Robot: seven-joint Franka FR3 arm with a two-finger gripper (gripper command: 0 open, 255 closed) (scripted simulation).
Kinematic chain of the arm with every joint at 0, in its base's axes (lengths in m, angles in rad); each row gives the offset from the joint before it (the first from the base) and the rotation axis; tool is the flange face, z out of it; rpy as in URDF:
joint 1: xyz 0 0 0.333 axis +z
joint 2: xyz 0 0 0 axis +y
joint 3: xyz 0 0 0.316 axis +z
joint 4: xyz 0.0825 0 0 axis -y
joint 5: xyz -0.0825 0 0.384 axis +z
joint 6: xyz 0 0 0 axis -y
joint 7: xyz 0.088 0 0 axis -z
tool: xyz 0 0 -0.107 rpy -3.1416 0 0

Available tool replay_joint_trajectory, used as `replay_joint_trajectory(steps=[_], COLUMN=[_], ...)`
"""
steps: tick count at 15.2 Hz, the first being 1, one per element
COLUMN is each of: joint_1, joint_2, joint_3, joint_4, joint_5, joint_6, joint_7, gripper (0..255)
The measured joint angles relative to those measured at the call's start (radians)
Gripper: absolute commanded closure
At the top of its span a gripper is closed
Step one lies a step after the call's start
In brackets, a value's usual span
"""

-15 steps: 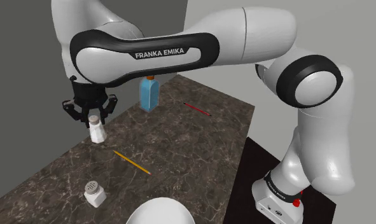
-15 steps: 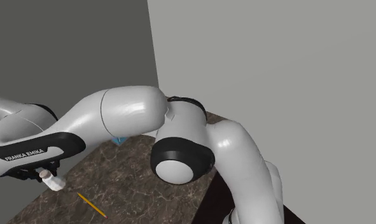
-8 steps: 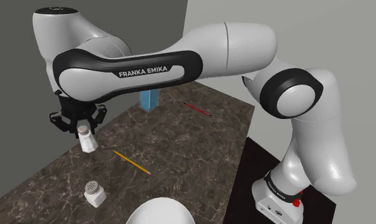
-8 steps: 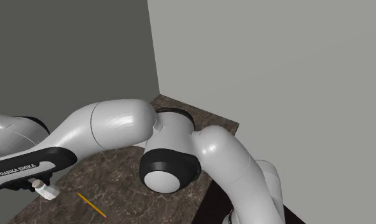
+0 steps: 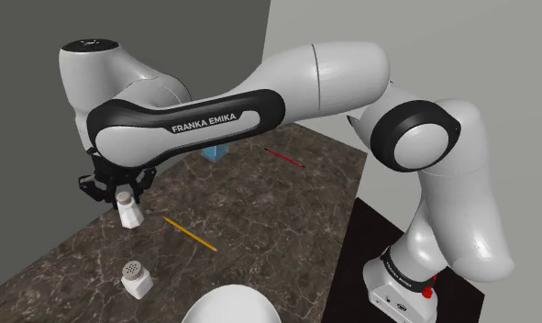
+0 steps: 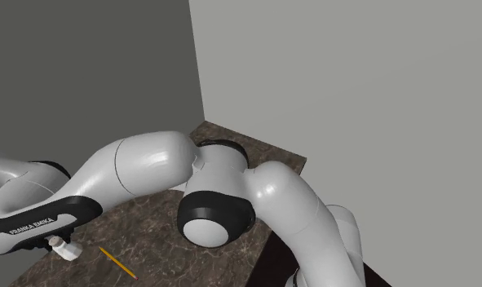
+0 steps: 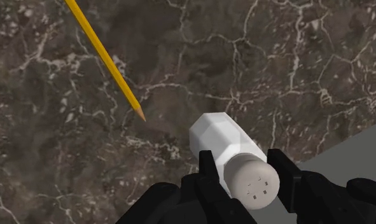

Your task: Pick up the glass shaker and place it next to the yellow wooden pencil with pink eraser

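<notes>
A white shaker (image 5: 127,211) with a perforated cap is clasped at its top by my black gripper (image 5: 122,193), tilted and low over the dark marble countertop (image 5: 259,202). In the wrist view the fingers (image 7: 208,170) press both sides of the shaker (image 7: 224,145), whose base points toward the sharpened tip of the yellow pencil (image 7: 104,57). That pencil (image 5: 190,234) lies a short way toward the shoulder view's right of the shaker. The second exterior view has the shaker (image 6: 66,250) beside the pencil (image 6: 117,262), under the gripper (image 6: 56,242).
A second white shaker (image 5: 135,279) stands near the counter's front. A blue bottle (image 5: 215,152) and a red pencil (image 5: 284,157) sit at the back. A white rounded object (image 5: 230,307) rises at the bottom edge. A grey wall borders the counter behind the gripper.
The gripper, still clasping the shaker, has moved toward the shoulder view's left and lower, closer to the countertop. The arm's elbow has swung with it.
</notes>
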Motion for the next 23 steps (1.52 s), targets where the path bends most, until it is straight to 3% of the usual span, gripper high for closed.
replay_joint_trajectory(steps=[5, 6, 12, 17, 23], joint_1=[0.0, 0.0, 0.0, 0.0, 0.0], joint_2=[0.001, 0.001, 0.001, -0.026, -0.033], joint_3=[0.0, 0.0, 0.0, 0.004, 0.005], joint_4=[-0.003, -0.003, -0.003, 0.066, 0.068], joint_5=[0.0, 0.0, 0.0, 0.006, 0.008], joint_6=[0.005, 0.005, 0.005, -0.089, -0.1], joint_7=[0.0, 0.0, 0.0, -0.005, -0.006], gripper=[255, 0, 0, 0, 0])
